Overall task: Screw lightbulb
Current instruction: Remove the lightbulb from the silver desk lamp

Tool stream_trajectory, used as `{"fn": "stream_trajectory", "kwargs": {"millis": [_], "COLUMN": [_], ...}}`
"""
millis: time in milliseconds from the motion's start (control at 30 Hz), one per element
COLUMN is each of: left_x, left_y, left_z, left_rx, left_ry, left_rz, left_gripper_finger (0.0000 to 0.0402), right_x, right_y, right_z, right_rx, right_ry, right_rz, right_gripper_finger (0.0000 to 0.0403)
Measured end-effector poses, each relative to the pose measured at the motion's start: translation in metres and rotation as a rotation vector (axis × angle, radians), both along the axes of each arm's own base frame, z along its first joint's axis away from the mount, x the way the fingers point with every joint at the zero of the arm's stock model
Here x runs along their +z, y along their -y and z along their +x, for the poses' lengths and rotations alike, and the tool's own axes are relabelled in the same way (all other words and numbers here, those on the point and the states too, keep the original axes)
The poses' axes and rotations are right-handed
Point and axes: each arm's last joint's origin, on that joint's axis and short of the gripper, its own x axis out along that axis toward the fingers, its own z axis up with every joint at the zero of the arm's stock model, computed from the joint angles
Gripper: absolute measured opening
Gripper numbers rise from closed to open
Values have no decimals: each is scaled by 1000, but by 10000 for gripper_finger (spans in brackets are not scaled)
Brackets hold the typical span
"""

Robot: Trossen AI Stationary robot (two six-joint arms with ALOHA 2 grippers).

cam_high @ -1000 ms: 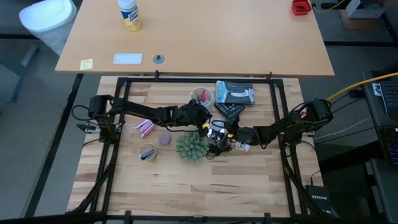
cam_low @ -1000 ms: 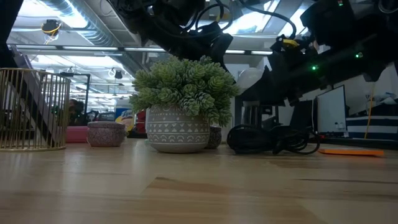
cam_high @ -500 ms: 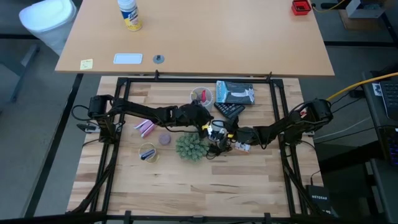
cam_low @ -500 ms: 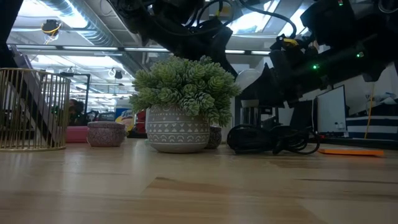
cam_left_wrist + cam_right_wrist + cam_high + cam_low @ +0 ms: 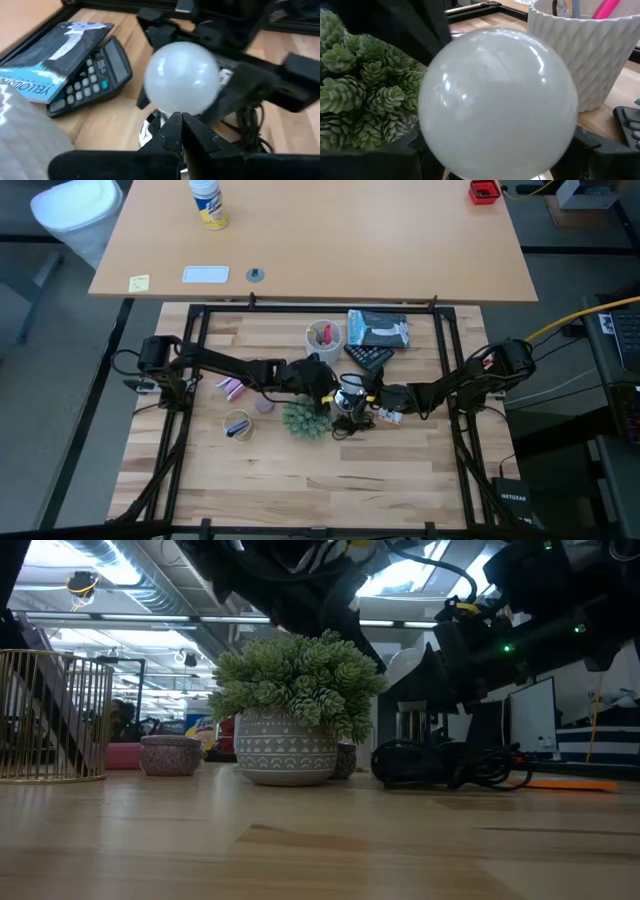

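Observation:
The white lightbulb (image 5: 182, 77) is up off the table at its middle, beside the green spiky plant (image 5: 305, 417); it also shows in the high view (image 5: 348, 390) and the low view (image 5: 403, 665). My right gripper (image 5: 500, 155) holds it, reaching in from the right (image 5: 364, 396). My left gripper (image 5: 180, 122) is shut, its tips right at the bulb's edge, coming from the left (image 5: 328, 387). The bulb's screw base and the socket are hidden; the socket's black cord (image 5: 450, 765) lies on the table. My right gripper pinches the bulb's round glass globe between its two fingers (image 5: 427, 155), one on each side (image 5: 570, 135). The fingers come about level from the table's right. The bulb is above the table; what is under it does not show. My left gripper's shut fingertips (image 5: 172, 125) stand at the globe's edge; I cannot tell whether they touch it.
Close behind stand a white ribbed cup of pens (image 5: 322, 335), a calculator (image 5: 367, 357) and a book (image 5: 378, 328). A gold wire basket (image 5: 238, 425), a small purple dish (image 5: 264, 404) and a pink object (image 5: 233, 386) lie to the left.
My left gripper has moved toward the table's near edge, away from the white cup and up to the bulb. My right gripper has kept the bulb in place.

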Motion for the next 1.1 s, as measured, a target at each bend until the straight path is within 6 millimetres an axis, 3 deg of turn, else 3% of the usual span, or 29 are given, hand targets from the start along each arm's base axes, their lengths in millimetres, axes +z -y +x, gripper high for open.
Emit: {"fn": "stream_trajectory", "kwargs": {"millis": [167,467,800,1100], "left_x": [6,7,8,13], "left_y": [7,-10,-12,-20], "left_z": [-1,-2,-1,1], "left_rx": [-22,92,96,106], "left_ry": [24,30,36,98], "left_rz": [25,53,55,33], "left_gripper_finger": [1,1,1,1], "right_x": [-1,5,18,20], "right_y": [0,-1,1,-1], "right_z": [0,-2,-17,-18], "right_rx": [0,33,47,84], "right_ry": [-7,8,-81,-85], "right_rz": [-1,32,86,123], "right_gripper_finger": [269,269,269,269]}}
